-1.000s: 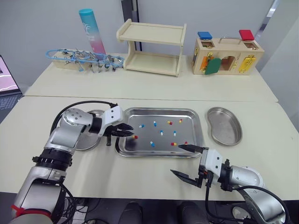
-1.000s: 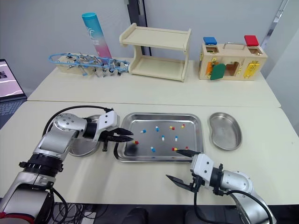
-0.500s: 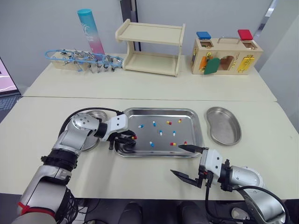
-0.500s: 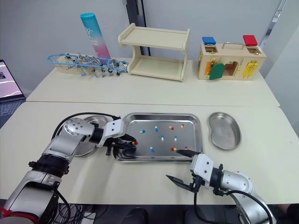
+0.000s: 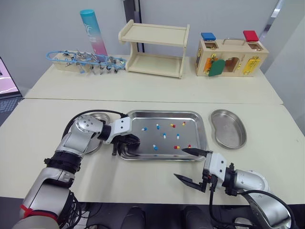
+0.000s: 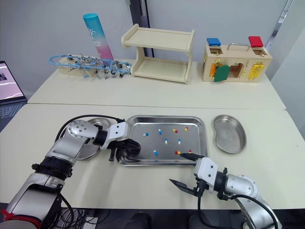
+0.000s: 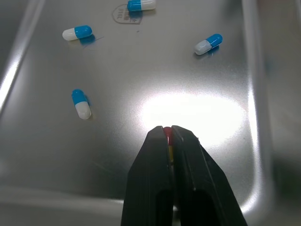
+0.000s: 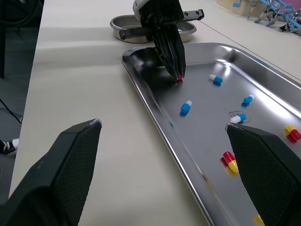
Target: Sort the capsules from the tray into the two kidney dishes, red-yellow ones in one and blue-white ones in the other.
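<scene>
Pinching red-yellow capsule [image 7: 166, 135], left hand [image 7: 170, 130]

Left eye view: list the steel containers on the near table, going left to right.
left kidney dish → tray → right kidney dish

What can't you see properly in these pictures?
- Red-yellow capsule: left wrist view, mostly hidden between the left gripper's fingers.
- Left kidney dish: head views, inside covered by the left arm, so contents unknown.
- Laptop: right eye view, cut off by the left edge.
</scene>
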{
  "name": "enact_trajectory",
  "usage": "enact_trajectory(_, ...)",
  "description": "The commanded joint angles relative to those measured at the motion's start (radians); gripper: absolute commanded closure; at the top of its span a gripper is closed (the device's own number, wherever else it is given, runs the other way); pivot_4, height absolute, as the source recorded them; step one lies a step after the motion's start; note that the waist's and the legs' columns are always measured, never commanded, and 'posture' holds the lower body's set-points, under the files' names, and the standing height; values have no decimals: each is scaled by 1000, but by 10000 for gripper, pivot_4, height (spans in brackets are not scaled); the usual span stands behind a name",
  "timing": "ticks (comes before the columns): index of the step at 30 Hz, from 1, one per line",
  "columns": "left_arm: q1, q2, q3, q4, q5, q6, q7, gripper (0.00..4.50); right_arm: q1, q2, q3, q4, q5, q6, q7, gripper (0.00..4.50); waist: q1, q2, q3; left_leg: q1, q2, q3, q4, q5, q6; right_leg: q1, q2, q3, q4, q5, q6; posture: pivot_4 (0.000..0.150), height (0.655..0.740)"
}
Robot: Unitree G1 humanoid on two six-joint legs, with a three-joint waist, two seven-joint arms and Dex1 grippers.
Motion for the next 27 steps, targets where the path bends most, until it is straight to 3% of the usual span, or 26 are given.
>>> enact_trajectory(1, 2, 5, -1, -12, 11, 8, 4, 44650, -11, -5, -5, -35, 13, -5, 5, 0, 0, 0, 0, 0, 0, 0, 0, 0, 0, 0, 0, 0, 0, 0, 0, 1500, 7400)
enact_trajectory(10, 21, 113, 163, -269, -163, 271, -6, 44650, -29, -2, 9, -26, 9, -18, 19, 0, -8, 0, 0, -1, 0, 0, 0, 0, 0, -1, 0, 0, 0, 0, 0, 1500, 7400)
enact_trajectory(19, 242, 338, 401, -309, -211, 367, 71, 44650, -110, 11, 38, -36, 43, 10, 63, 0, -23, 0, 1, 0, 0, -1, -1, 0, 0, -1, 0, 0, 0, 0, 0, 1500, 7400)
enact_trajectory(27, 388, 335, 516, -305, -242, 407, 180, 44650, -196, 21, 68, -33, 78, 58, 94, 0, -11, 0, 1, -1, 0, -1, -1, 0, 0, -1, 0, 0, 0, 0, 0, 1500, 7400)
